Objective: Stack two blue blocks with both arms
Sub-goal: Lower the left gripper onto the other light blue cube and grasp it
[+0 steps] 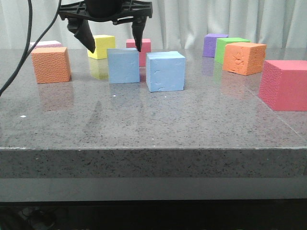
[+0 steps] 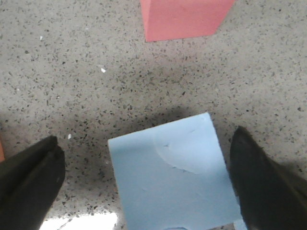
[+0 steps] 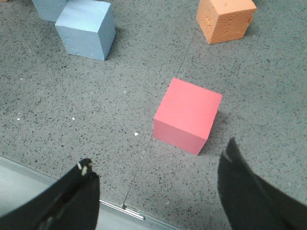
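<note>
Two pale blue blocks stand side by side mid-table: the left one (image 1: pixel 123 66) and the right one (image 1: pixel 165 72), a small gap between them. My left gripper (image 1: pixel 116 50) hovers open just over the left blue block, one finger on each side of its top. In the left wrist view this blue block (image 2: pixel 168 177) lies between the spread fingers of the left gripper (image 2: pixel 145 139), untouched. The right gripper (image 3: pixel 159 154) is open and holds nothing, near the table's front edge by a pink block (image 3: pixel 187 115). From there both blue blocks (image 3: pixel 86 28) show far off. The right gripper is outside the front view.
An orange block (image 1: pixel 51 64) stands left of the blue pair. A yellow block (image 1: pixel 102 46) and a red block (image 1: pixel 144 45) stand behind. At the right are a purple block (image 1: pixel 214 44), a green block (image 1: pixel 230 47), another orange block (image 1: pixel 243 58) and a pink block (image 1: pixel 285 85).
</note>
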